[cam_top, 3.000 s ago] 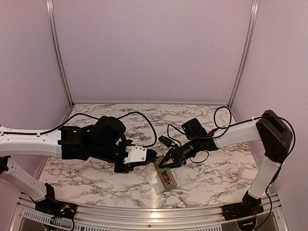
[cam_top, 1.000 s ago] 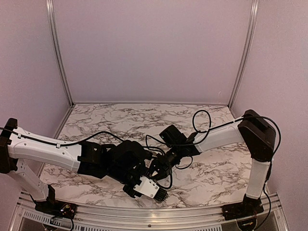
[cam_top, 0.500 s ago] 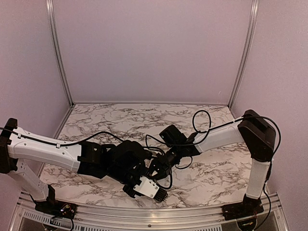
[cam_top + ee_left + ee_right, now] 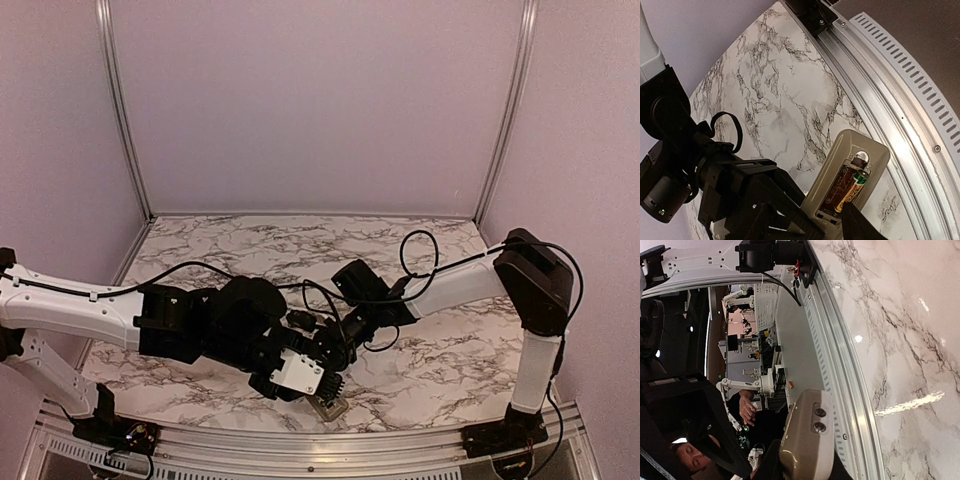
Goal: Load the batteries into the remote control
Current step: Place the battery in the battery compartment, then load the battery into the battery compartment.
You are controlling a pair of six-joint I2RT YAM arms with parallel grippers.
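**Top external view.** Both arms meet over the near centre of the marble table. The left gripper covers most of the remote control, leaving only the near end exposed just beside the aluminium rail. Whether this gripper is released or clenched cannot be told. The right gripper sits directly behind it under a looped black cable.

**Left wrist view.** The remote control lies back up with its compartment uncovered. One battery, gold-brown with a green band, is seated inside. The black right gripper blocks the remote's lower end. One left fingertip shows at the bottom edge.

**Right wrist view.** The right gripper is clamped on the remote control's end, beside the rail.
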